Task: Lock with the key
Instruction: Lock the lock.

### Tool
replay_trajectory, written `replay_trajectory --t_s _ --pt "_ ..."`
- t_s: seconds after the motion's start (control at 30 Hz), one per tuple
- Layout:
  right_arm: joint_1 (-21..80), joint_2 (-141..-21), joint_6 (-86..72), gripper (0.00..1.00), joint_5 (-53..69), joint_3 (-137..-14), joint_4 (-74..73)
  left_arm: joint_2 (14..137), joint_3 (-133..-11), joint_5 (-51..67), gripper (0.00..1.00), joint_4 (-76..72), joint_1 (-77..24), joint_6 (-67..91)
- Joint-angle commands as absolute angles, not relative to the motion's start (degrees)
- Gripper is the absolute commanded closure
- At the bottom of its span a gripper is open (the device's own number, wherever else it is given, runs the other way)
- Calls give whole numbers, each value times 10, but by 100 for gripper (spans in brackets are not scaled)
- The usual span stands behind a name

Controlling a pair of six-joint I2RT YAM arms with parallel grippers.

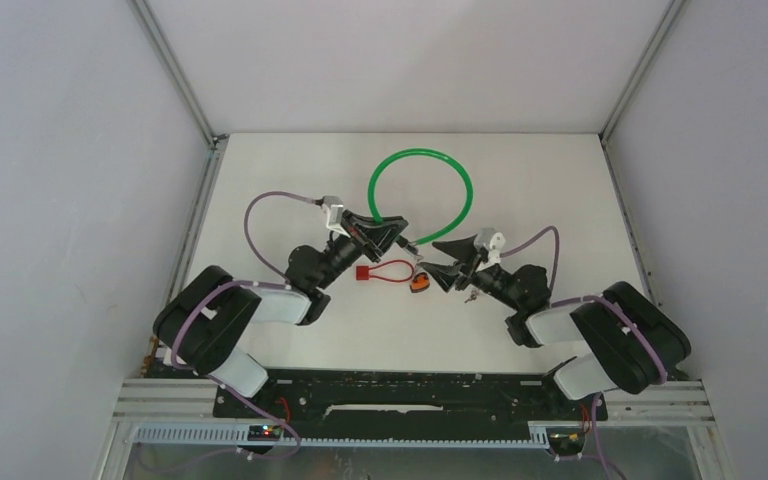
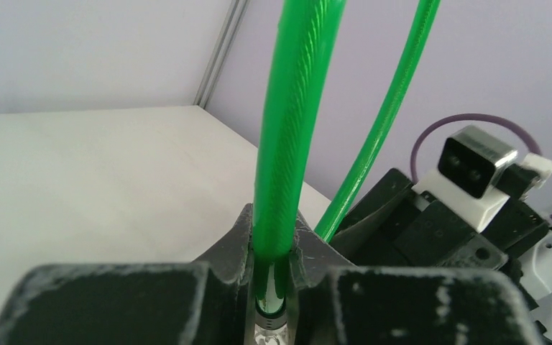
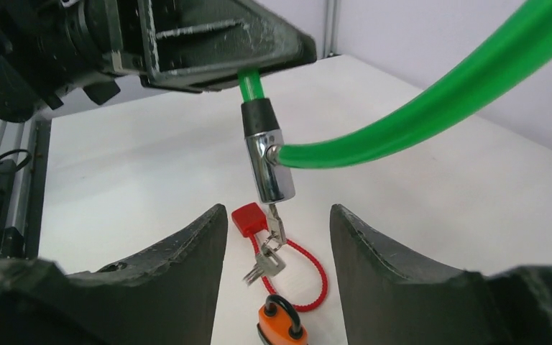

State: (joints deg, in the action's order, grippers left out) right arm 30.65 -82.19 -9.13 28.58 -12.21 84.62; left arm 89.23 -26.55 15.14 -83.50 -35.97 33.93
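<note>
A green cable lock [image 1: 420, 153] loops over the far middle of the table. My left gripper [image 2: 272, 287] is shut on the cable's end [image 2: 287, 144], just above the black collar. Below that collar hangs the chrome lock barrel [image 3: 269, 169], with the cable's other end plugged into its side. A key [image 3: 276, 223] sticks out of the barrel's bottom, and spare keys [image 3: 264, 264] dangle from its ring. My right gripper [image 3: 278, 210] is open, its fingers on either side of the key and touching nothing.
A red cable seal [image 3: 248, 218] and an orange padlock [image 3: 280, 327] lie on the white table [image 1: 520, 200] under the key. The two grippers [image 1: 397, 237] [image 1: 440, 262] nearly meet at mid-table. Grey walls enclose the table on three sides.
</note>
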Motion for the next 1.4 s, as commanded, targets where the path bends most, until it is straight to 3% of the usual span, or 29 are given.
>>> replay_trajectory --t_s 0.0,0.2,0.63,0.93,1.13,1.37 --pt "333 -860 -26 43 298 -151 872 858 -263 138 100 -912 -360 327" --pt "358 -884 27 45 258 -154 873 862 -270 166 100 -913 -360 331" --pt "371 -892 51 64 230 -155 872 866 -275 176 100 -913 -360 337" --pt "404 -902 105 83 184 -155 870 871 -280 178 100 -912 -360 346" --pt "453 -904 178 100 82 -155 864 873 -281 178 100 -912 -360 347" --pt "506 -920 264 100 -39 -166 867 874 -282 179 100 -912 -360 349"
